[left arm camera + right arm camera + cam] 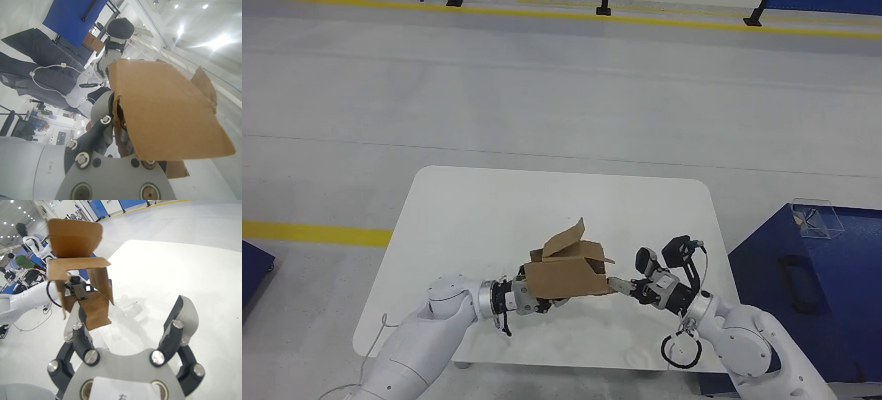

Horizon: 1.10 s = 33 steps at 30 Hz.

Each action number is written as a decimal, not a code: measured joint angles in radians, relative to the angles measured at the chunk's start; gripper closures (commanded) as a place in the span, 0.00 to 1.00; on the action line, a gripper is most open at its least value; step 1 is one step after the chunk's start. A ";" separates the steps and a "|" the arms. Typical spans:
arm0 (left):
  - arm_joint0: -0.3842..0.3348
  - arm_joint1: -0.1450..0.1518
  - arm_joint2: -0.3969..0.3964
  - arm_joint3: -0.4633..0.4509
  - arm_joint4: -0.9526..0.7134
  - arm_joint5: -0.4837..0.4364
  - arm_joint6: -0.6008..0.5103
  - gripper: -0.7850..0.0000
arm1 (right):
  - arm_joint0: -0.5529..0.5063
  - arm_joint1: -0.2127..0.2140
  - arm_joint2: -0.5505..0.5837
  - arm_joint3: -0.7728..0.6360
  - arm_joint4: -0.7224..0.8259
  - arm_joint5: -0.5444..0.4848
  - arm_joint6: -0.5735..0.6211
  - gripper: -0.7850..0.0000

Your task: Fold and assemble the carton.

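A brown carton (pixel 567 268) is held above the white table's front part, partly unfolded, with one flap sticking up and its open end towards the right arm. My left gripper (pixel 531 297) is shut on the carton's near left wall. In the left wrist view the carton (pixel 162 113) covers one finger, and the gripper (pixel 115 117) clamps its torn edge. My right gripper (pixel 625 287) stands open just right of the carton. In the right wrist view the gripper (pixel 130 313) is wide open, and one of its fingers (pixel 79 315) lies against the carton's (pixel 75 262) lowest flap.
The white table (pixel 542 200) has bare surface behind and to both sides of the carton; its front edge lies close below the grippers. A blue cabinet (pixel 822 290) with a clear box (pixel 817 216) on it stands right of the table.
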 measured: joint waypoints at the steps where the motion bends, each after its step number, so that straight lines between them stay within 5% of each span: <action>1: -0.002 -0.001 0.001 0.004 0.000 0.005 0.004 1.00 | -0.005 0.000 0.004 -0.004 0.002 -0.004 0.001 0.00; 22: -0.017 -0.008 0.018 0.015 0.054 -0.031 0.026 1.00 | 0.021 -0.016 -0.068 -0.040 -0.033 0.013 0.011 0.00; 33: -0.005 0.001 -0.005 -0.043 0.112 -0.169 -0.054 1.00 | 0.030 -0.015 -0.005 0.019 0.003 0.028 0.024 0.00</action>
